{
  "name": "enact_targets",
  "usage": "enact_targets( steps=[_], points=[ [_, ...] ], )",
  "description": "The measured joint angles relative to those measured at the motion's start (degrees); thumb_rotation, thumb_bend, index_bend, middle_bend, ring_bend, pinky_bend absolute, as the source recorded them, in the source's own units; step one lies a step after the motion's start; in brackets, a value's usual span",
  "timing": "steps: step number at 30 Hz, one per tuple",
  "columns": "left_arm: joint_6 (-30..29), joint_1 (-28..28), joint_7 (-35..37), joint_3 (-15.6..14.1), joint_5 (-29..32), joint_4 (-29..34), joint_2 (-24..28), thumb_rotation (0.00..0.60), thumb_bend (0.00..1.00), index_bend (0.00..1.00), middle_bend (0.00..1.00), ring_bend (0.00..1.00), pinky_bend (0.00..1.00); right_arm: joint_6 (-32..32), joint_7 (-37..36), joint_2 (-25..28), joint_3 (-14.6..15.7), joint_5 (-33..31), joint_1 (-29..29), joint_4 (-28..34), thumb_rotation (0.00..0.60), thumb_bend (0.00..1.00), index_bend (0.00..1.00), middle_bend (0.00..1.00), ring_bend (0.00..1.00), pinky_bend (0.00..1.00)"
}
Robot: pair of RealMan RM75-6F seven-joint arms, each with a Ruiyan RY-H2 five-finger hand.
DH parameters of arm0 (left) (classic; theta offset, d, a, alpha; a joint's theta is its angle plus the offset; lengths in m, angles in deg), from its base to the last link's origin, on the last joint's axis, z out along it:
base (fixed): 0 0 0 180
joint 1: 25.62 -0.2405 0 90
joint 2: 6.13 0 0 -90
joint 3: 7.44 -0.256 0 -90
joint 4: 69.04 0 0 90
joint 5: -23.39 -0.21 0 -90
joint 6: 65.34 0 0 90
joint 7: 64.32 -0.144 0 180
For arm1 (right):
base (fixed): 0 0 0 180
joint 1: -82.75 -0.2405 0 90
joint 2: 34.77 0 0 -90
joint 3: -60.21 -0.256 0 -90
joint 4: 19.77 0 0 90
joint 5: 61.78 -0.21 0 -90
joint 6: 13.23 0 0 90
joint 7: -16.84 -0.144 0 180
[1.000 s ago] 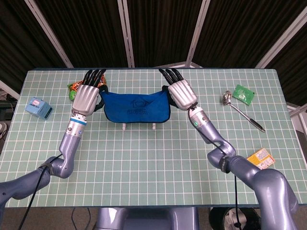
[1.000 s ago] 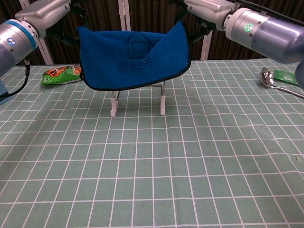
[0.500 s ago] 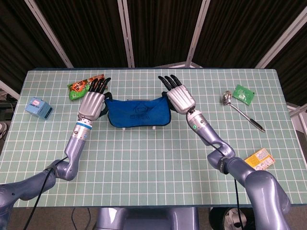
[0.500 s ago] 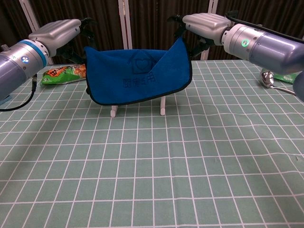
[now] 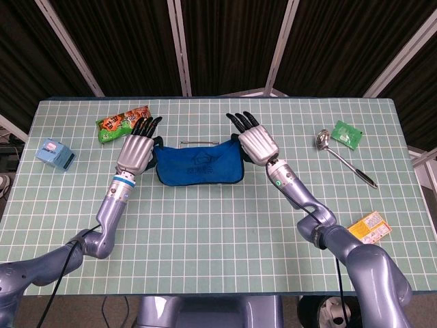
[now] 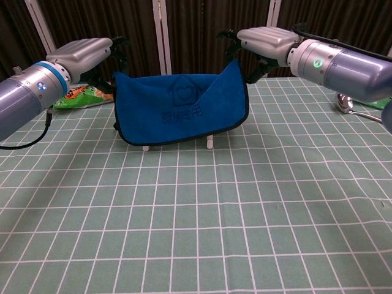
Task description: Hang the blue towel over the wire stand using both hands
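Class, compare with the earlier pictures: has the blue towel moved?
Yes. The blue towel has come down: its lower edge now nearly reaches the wire stand's feet, hiding its legs.

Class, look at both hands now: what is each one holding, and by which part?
Both hold the blue towel by its top corners: the left hand the left corner, the right hand the right corner, which sits higher.
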Motion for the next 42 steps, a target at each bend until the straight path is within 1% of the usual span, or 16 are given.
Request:
enact_targets(
  steps=[1, 2, 4, 5, 7, 9, 11, 13, 14, 17, 23, 29, 36, 37, 39, 42],
  points=[
    [0.3, 0.0, -0.1, 0.0, 0.2, 0.0, 0.0, 0.6, 0.57, 0.08, 0.0, 0.0, 0.0, 0.0, -0.3, 0.0, 0.1, 0.1, 0.0, 0.0, 0.6, 0.38, 0.08, 0.0, 0.0, 0.0],
    [0.5, 0.0, -0.1, 0.0, 0.3, 0.0, 0.1, 0.6, 0.57, 0.01, 0.0, 0.0, 0.0, 0.0, -0.6, 0.1, 0.1, 0.2, 0.0, 0.0, 0.6, 0.3, 0.03, 0.0, 0.0, 0.0],
    [0.9, 0.0, -0.3, 0.0, 0.8, 0.2, 0.2, 0.6, 0.57, 0.0, 0.0, 0.0, 0.0, 0.0, -1.7, 0.3, 0.3, 0.3, 0.1, 0.3, 0.6, 0.2, 0.0, 0.0, 0.0, 0.0],
    [1.0, 0.0, -0.4, 0.1, 1.1, 0.3, 0.3, 0.6, 0.56, 0.0, 0.0, 0.0, 0.0, -0.1, -2.1, 0.5, 0.3, 0.4, 0.1, 0.4, 0.6, 0.17, 0.0, 0.0, 0.0, 0.0],
    [1.4, -0.2, -1.1, 0.3, 1.9, 0.7, 0.6, 0.6, 0.56, 0.0, 0.0, 0.0, 0.0, -0.4, -2.8, 0.7, 0.4, 0.6, 0.2, 0.7, 0.6, 0.15, 0.0, 0.0, 0.0, 0.0],
    [1.6, -0.3, -1.7, 0.5, 2.6, 1.3, 1.0, 0.6, 0.54, 0.0, 0.0, 0.0, 0.0, -0.8, -2.9, 1.0, 0.3, 0.7, 0.3, 1.1, 0.6, 0.15, 0.0, 0.0, 0.0, 0.0],
    [1.8, -0.6, -2.0, 0.7, 3.2, 2.3, 1.6, 0.6, 0.44, 0.0, 0.0, 0.0, 0.0, -1.1, -2.9, 1.2, 0.3, 0.7, 0.4, 1.4, 0.6, 0.14, 0.0, 0.0, 0.0, 0.0],
    [1.9, -1.0, -2.6, 0.8, 3.8, 3.2, 2.4, 0.6, 0.3, 0.0, 0.0, 0.0, 0.0, -1.4, -2.6, 1.6, 0.2, 0.7, 0.6, 1.9, 0.6, 0.1, 0.0, 0.0, 0.0, 0.0],
    [1.9, -1.2, -2.9, 0.8, 4.1, 3.6, 2.8, 0.6, 0.25, 0.0, 0.0, 0.0, 0.0, -1.5, -2.5, 1.7, 0.2, 0.7, 0.7, 2.2, 0.6, 0.06, 0.0, 0.0, 0.0, 0.0],
    [2.3, -1.8, -4.0, 0.7, 5.2, 5.0, 4.3, 0.6, 0.2, 0.0, 0.0, 0.0, 0.0, -1.7, -1.7, 2.4, 0.2, 0.5, 1.2, 3.4, 0.6, 0.0, 0.0, 0.0, 0.0, 0.0],
    [2.9, -3.7, -6.6, 0.2, 7.7, 8.3, 7.4, 0.6, 0.17, 0.0, 0.0, 0.0, 0.0, -2.3, 0.3, 4.2, 0.1, 0.0, 2.6, 6.7, 0.6, 0.0, 0.0, 0.0, 0.0, 0.0],
    [1.4, -6.5, -5.7, -0.6, 7.8, 12.6, 11.5, 0.6, 0.13, 0.0, 0.0, 0.0, 0.0, -5.6, 2.1, 7.8, 0.6, 0.3, 5.4, 12.4, 0.6, 0.0, 0.0, 0.0, 0.0, 0.0],
    [-4.0, -11.4, -3.8, -2.3, 4.9, 21.3, 18.3, 0.6, 0.11, 0.0, 0.0, 0.0, 0.0, -12.5, 4.5, 14.8, 1.6, 1.0, 11.2, 22.5, 0.6, 0.0, 0.0, 0.0, 0.0, 0.0],
    [-5.4, -12.8, -3.9, -2.9, 4.2, 23.9, 20.2, 0.6, 0.11, 0.0, 0.0, 0.0, 0.0, -13.7, 5.0, 16.1, 1.9, 1.0, 12.5, 24.5, 0.6, 0.0, 0.0, 0.0, 0.0, 0.0],
    [-7.1, -14.3, -4.0, -3.6, 3.3, 26.7, 22.2, 0.6, 0.11, 0.0, 0.0, 0.0, 0.0, -15.4, 6.0, 18.0, 2.2, 0.8, 14.6, 27.6, 0.6, 0.0, 0.0, 0.0, 0.0, 0.0],
    [-11.5, -18.1, -4.1, -5.5, 1.2, 32.6, 26.0, 0.6, 0.11, 0.0, 0.0, 0.0, 0.0, -18.9, 8.6, 20.9, 2.7, 0.3, 18.5, 33.0, 0.6, 0.0, 0.0, 0.0, 0.0, 0.0]
  ],
)
